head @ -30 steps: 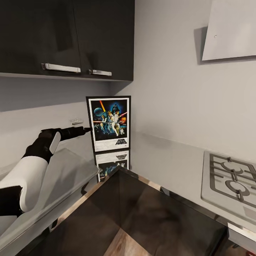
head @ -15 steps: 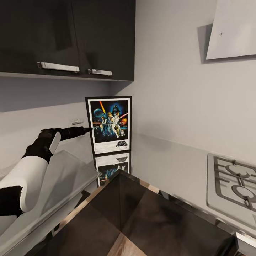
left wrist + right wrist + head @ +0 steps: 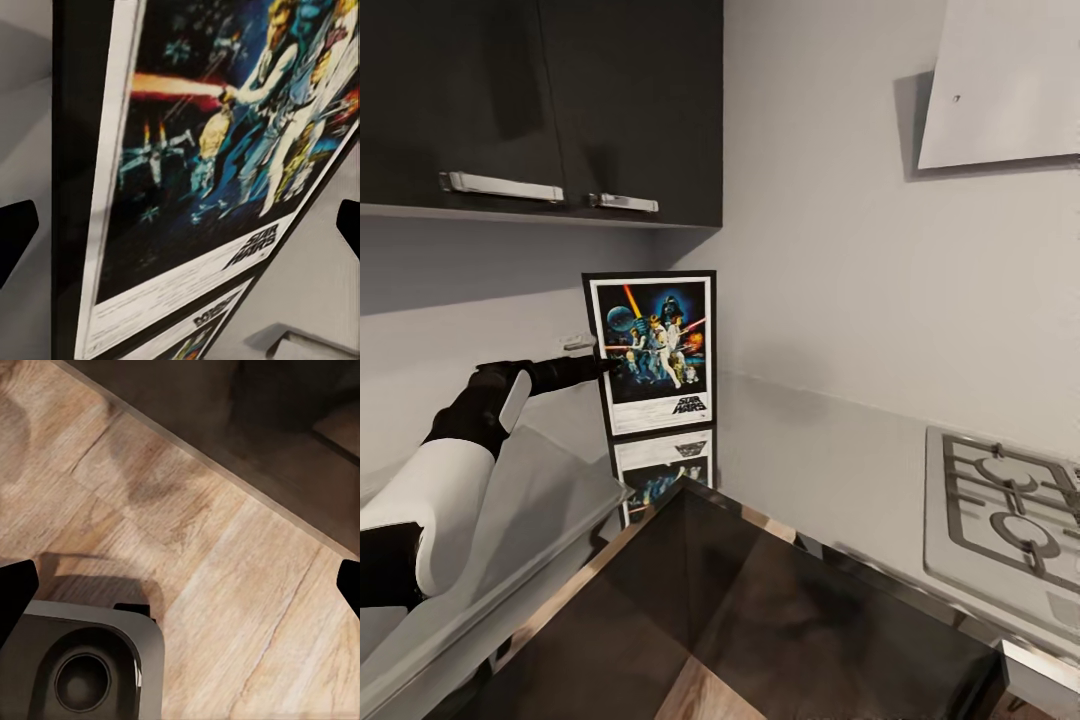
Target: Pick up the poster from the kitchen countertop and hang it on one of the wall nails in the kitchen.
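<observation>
The pale grey kitchen countertop (image 3: 830, 460) carries the poster (image 3: 652, 352) upright in its corner and an inset hob (image 3: 1005, 525).

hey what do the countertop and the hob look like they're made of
The countertop: seemingly polished pale grey stone or laminate, glossy enough to mirror the poster. The hob: apparently brushed steel plate with matte grey metal grates, though a render leaves this open.

The poster (image 3: 652, 352) stands in the corner; countertop (image 3: 830, 460) toward the hob (image 3: 1005, 515) lies open.
</observation>
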